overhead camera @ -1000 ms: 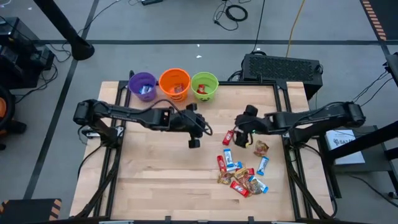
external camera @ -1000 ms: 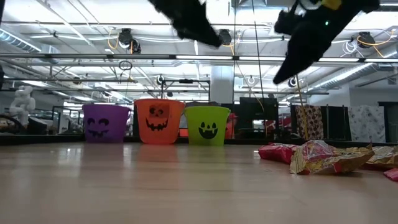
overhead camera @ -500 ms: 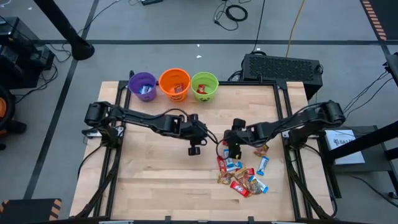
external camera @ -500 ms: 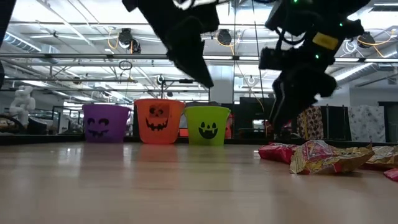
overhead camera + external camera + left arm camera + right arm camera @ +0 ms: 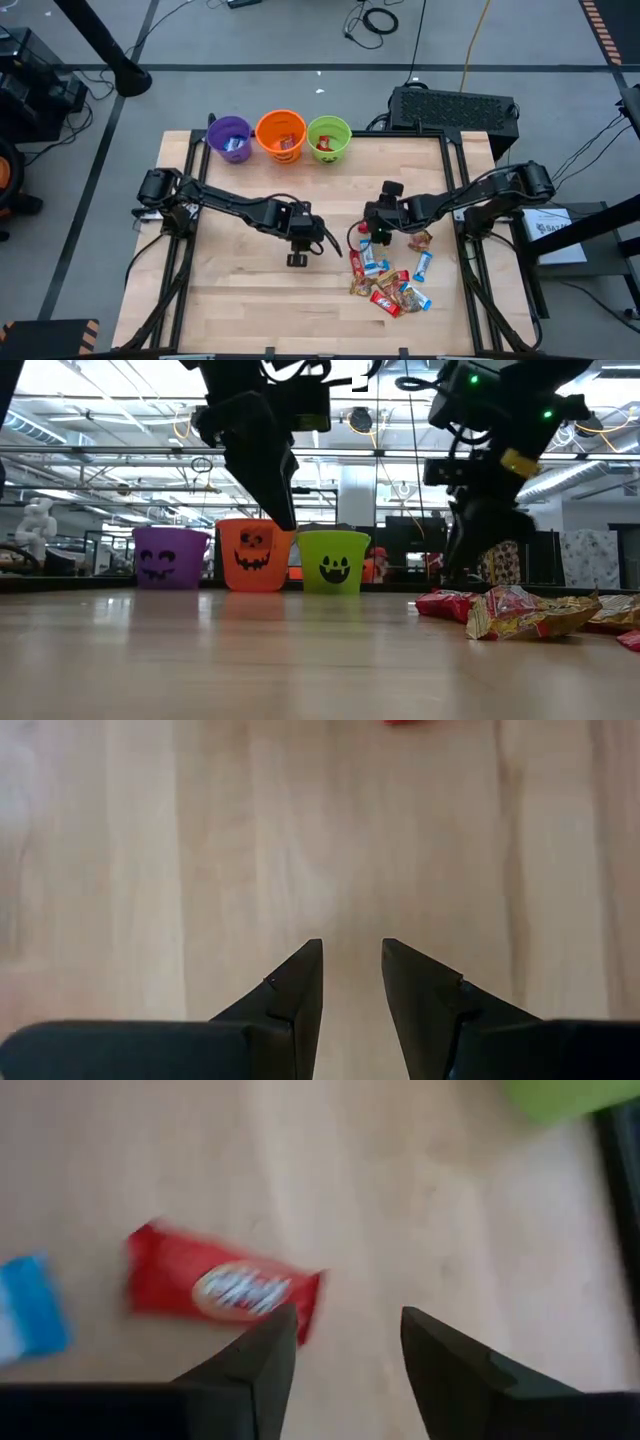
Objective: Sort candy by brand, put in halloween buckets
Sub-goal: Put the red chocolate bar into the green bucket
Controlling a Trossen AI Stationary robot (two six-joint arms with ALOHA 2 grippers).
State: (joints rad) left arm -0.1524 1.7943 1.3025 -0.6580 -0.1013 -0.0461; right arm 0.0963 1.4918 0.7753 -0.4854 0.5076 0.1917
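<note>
The candy lies in a loose pile (image 5: 388,280) at the near right of the table, also seen in the low view (image 5: 520,612). A single red bar (image 5: 225,1288) lies apart from the pile, at its far side. My right gripper (image 5: 340,1330) is low over the table beside that bar, open and tipped down; the bar lies outside the gap. My left gripper (image 5: 350,955) hangs over bare wood at mid-table (image 5: 297,258), narrowly open with nothing between its fingers. The purple (image 5: 230,138), orange (image 5: 281,134) and green (image 5: 329,138) halloween buckets stand in a row at the far edge. My right gripper has one fingertip (image 5: 280,1325) over the red bar's end (image 5: 305,1295), coming from above at a slant. Whether it touches the wrapper I cannot tell. The bar lies flat on the table, outside the gap.
A blue bar (image 5: 30,1315) lies beside the red one. A crumpled gold wrapper (image 5: 420,240) sits to the right of my right gripper. Bare wood spreads across the table's left half and in front of the buckets (image 5: 256,555).
Both grippers have come down toward the table. My left gripper has moved toward the near edge and tipped more steeply down. My right gripper has come almost straight down to the red bar.
</note>
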